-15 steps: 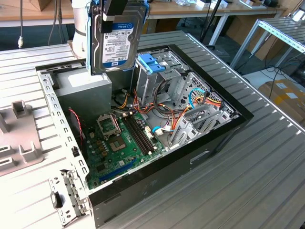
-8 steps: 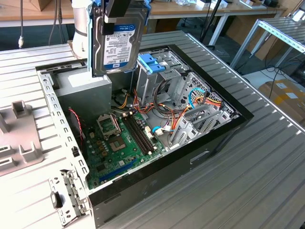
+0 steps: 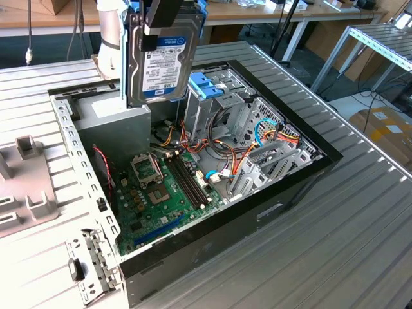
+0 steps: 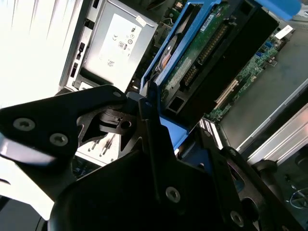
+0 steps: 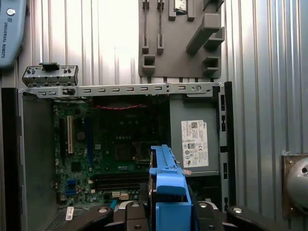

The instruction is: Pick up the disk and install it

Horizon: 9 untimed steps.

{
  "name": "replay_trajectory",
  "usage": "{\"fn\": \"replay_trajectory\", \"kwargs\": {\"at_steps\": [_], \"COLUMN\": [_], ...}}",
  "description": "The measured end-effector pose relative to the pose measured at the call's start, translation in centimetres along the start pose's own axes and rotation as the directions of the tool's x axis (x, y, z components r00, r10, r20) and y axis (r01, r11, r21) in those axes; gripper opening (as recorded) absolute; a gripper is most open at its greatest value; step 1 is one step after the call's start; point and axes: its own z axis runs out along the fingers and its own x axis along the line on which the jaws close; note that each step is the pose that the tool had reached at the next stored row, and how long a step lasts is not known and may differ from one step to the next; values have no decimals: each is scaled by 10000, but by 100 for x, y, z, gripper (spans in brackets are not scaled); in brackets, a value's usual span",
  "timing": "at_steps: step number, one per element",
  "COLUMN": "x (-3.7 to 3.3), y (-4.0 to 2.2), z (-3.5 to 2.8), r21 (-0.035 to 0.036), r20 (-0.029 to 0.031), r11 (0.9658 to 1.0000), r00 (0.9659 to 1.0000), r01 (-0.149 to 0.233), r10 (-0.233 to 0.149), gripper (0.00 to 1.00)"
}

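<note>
- The end effector (image 3: 163, 22) is closed on the disk (image 3: 161, 61). Its black fingers (image 4: 151, 130) clamp the disk's flat faces at the upper end, so the disk hangs on edge with its label face toward the exterior camera.
- The disk looks like a stiff, dense metal block, heavy for its size and probably sensitive to shock. The second wrist view shows a bare circuit board (image 4: 202, 57) on one face.
- The flat faces seem the right place to hold it. With the grip at one end only, though, a jolt could make it slip or swing.
- It hangs clear above the open computer case (image 3: 212, 238) and touches nothing. It sits roughly over the edge of the grey power supply (image 3: 119, 129), just beside the metal drive cage (image 3: 209, 112) with its light blue latch (image 3: 206, 85).
- Room is tight around the cage. Orange and red cables (image 3: 241, 151) bunch near it on the exterior view's right, and the power supply stands close on the other side. Straight up is open.
- Lower down, the motherboard (image 3: 161, 193) lies exposed, and a dropped disk would likely strike it.
- The case's perforated metal rim (image 3: 77, 154) and black walls limit sideways travel at low height.
- Beyond, the ribbed metal counter (image 3: 335, 225) carries a grey fixture plate (image 3: 26, 187), well apart from the cage.
</note>
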Motion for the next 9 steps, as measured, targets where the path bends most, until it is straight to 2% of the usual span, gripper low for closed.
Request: {"fn": "replay_trajectory", "kwargs": {"at_steps": [9], "x": [117], "y": [-4], "z": [-5], "r21": [0], "r20": [-1], "r11": [10000], "r00": [10000], "r01": [-1], "r10": [1], "gripper": [37]}}
